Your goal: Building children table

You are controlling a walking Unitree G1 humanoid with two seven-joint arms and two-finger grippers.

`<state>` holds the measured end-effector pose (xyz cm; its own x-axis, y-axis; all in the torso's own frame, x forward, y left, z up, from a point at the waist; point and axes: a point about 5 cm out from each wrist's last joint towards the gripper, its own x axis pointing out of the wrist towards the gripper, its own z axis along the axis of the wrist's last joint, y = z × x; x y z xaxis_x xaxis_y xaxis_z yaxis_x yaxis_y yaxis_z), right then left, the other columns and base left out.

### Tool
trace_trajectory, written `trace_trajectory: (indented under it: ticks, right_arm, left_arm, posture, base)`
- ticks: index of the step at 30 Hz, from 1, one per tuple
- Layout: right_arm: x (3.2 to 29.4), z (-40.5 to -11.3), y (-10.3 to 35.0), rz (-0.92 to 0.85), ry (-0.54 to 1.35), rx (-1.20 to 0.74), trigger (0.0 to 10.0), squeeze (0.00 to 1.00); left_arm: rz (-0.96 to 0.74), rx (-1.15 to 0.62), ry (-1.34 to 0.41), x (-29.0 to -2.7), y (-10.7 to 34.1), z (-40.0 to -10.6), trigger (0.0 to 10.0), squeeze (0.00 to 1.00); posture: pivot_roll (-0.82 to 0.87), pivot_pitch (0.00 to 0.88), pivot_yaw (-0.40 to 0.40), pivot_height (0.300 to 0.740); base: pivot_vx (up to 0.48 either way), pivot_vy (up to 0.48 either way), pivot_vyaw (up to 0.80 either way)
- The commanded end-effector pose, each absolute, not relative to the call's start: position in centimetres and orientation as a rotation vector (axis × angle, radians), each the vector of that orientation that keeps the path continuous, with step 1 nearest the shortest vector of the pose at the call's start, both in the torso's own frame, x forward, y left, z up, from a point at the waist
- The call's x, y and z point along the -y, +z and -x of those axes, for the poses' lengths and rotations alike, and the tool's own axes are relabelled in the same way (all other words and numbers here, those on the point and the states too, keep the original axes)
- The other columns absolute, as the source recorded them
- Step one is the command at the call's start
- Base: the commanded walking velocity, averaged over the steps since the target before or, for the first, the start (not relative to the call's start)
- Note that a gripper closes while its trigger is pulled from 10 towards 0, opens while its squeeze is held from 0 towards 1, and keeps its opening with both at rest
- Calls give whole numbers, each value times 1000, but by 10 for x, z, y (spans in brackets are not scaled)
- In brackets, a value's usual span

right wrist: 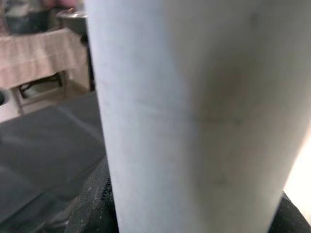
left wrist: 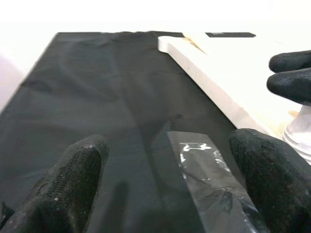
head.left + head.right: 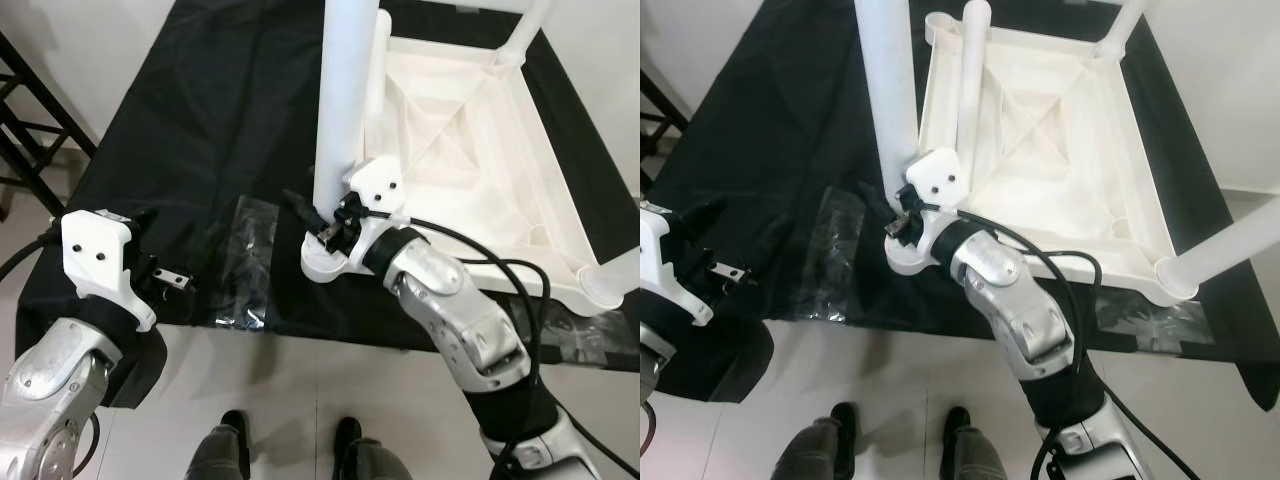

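Table assembly: third leg going in.
Upturned tabletop (image 3: 1040, 150) on black cloth (image 3: 200, 120); two legs seated. Right gripper (image 3: 325, 225) clasps third leg (image 3: 345, 90) upright in near-left corner socket, apparently unseated. Left gripper (image 3: 165, 275) wide, empty, beside plastic bag (image 3: 240, 265).

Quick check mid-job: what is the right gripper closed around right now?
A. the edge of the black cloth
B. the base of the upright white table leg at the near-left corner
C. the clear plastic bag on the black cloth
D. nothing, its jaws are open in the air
B: the right gripper clamps the upright white table leg just above its corner socket, and the right wrist view shows the leg between the jaws.
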<state>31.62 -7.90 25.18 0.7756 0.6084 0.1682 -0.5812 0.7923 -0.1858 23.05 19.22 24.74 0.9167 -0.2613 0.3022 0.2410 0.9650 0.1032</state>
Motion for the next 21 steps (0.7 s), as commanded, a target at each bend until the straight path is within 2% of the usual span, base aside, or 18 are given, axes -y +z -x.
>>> trace_trajectory:
  ticks: [1, 3, 7, 12, 17, 21]
  right_arm:
    - [100, -326, 223, 122, 524, 88, 10000, 0]
    - [97, -319, 222, 39, 546, 113, 10000, 0]
    - [97, -319, 222, 39, 546, 113, 10000, 0]
    - [98, -309, 215, -51, 592, 134, 10000, 0]
    - [106, -310, 213, -40, 600, 151, 10000, 0]
    - [106, -311, 213, -35, 605, 154, 10000, 0]
  left_arm:
    - [-80, 319, -260, -194, 247, -230, 10000, 0]
    - [-69, 332, -287, -193, 252, -230, 10000, 0]
    - [-69, 332, -287, -193, 252, -230, 10000, 0]
    - [-28, 394, -394, -189, 273, -231, 10000, 0]
    - [-28, 424, -492, -182, 284, -233, 10000, 0]
    - [-27, 422, -502, -180, 284, -233, 10000, 0]
  posture:
    - [146, 335, -65, 740]
    - [143, 331, -62, 740]
    - [143, 331, -62, 740]
    - [135, 322, -50, 740]
    - [131, 317, -46, 740]
    - [131, 316, -45, 740]
  base:
    - [0, 0, 0]
    - [0, 0, 0]
    - [0, 0, 0]
    - [0, 0, 0]
    - [0, 0, 0]
    - [0, 0, 0]
